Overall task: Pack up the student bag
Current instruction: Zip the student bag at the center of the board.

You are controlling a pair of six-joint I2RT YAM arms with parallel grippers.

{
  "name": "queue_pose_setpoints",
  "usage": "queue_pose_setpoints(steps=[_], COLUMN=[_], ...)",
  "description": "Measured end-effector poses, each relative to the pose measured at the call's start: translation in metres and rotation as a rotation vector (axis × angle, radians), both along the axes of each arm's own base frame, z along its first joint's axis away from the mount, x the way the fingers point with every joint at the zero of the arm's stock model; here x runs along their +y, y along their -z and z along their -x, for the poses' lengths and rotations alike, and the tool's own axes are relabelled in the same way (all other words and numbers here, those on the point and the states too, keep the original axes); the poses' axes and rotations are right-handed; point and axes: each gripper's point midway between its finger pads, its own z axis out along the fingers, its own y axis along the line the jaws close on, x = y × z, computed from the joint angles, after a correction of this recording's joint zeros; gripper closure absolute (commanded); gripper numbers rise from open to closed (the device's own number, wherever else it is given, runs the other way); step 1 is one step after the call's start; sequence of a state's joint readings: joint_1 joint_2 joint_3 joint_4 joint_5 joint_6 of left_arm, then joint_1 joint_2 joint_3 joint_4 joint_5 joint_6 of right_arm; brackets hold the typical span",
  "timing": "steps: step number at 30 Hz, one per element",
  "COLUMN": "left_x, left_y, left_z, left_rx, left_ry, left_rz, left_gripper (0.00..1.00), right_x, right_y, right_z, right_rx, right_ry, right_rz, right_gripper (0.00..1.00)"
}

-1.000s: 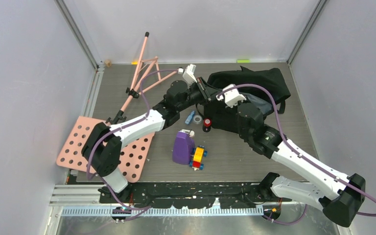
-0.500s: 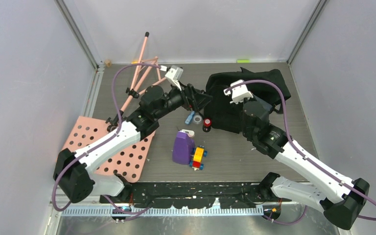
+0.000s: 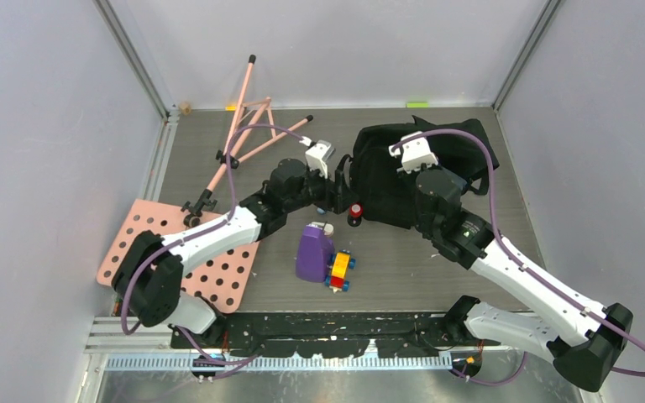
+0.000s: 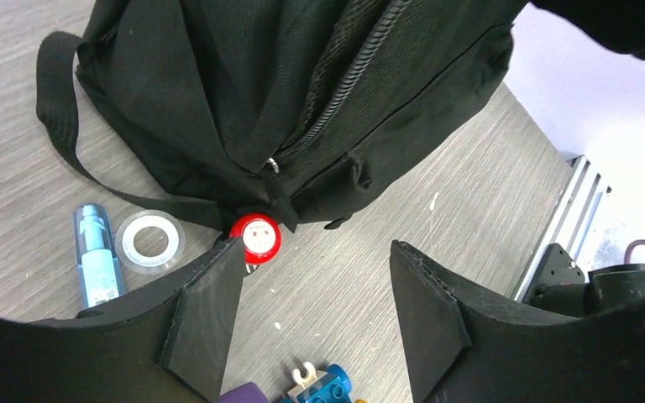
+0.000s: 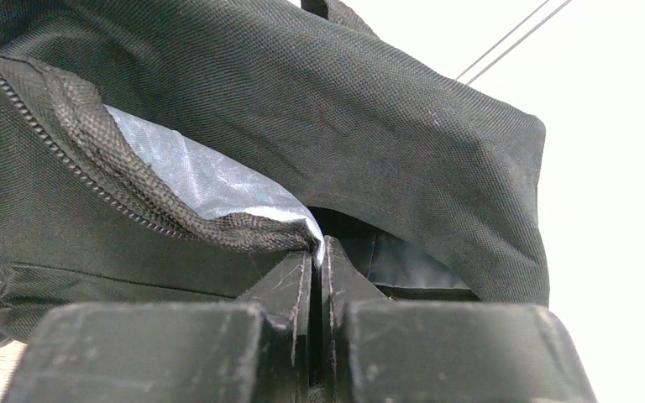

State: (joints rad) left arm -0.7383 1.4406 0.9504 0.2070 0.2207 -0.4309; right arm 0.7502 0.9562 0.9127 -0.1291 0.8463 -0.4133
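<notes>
Currently right pincer (image 5: 315, 256) pinches student bag (image 3: 382, 180) rim; left pincer (image 4: 313, 256) wide, over red cap (image 4: 255, 236), tape ring (image 4: 151, 241).

The left gripper (image 4: 315, 252) hangs over small items at the foot of the student bag (image 4: 302, 92).
Its 2 fingers stand wide apart, holding nothing. The black bag fills the upper view, with a strap (image 4: 55, 109) looping out at left. A red-capped item (image 4: 255, 236) sits against the bag's lower edge, close to one fingertip. A clear tape ring (image 4: 149, 241) lies just beside a blue tube (image 4: 97, 256) on the grey wood-grain table (image 4: 453, 201). Toy blocks (image 4: 319, 384) show at the bottom edge.
</notes>
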Motion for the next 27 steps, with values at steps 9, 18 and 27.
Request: queue_pose_setpoints(steps=[9,18,27], left_x=[-0.006,-0.016,-0.019], left_y=[0.045,0.043,0.035], left_z=[-0.013,-0.023,-0.025], left_rx=[0.079,0.066,0.052], left_ry=[-0.038,-0.054,-0.052], left_rz=[-0.051,0.007,0.040], left_gripper=[0.53,0.61,0.77], right_x=[0.000,0.000,0.001], right_y=[0.001,0.002,0.005], right_z=[0.000,0.000,-0.001], right_rx=[0.006,0.009,0.018], right_ry=[0.003,0.003,0.001], right_rz=[0.000,0.004,0.009], right_gripper=[1.00,1.00,1.00])
